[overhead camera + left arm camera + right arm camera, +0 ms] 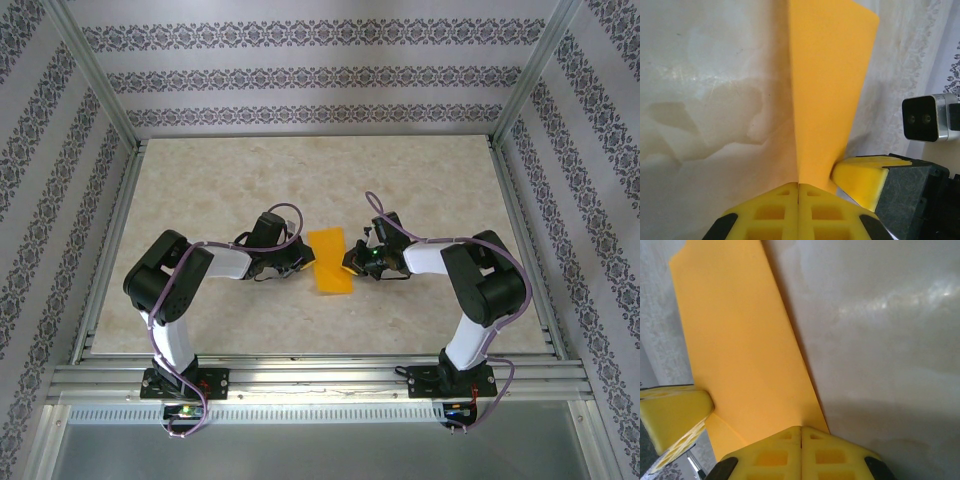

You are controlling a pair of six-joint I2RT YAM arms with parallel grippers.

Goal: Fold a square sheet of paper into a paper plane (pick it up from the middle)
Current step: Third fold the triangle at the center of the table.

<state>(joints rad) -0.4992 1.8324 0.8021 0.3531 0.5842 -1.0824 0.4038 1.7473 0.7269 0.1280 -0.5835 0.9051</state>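
Top external view: left pincer (303,263) and right pincer (350,263), both closed tight, each pinch one side of the thin bright orange paper sheet (330,262).

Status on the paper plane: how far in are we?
Done: the orange paper looks narrower than square, so perhaps one lengthwise fold is in. In hand: the left gripper and right gripper are both shut on it from opposite edges. Left: no pointed nose or wings yet.
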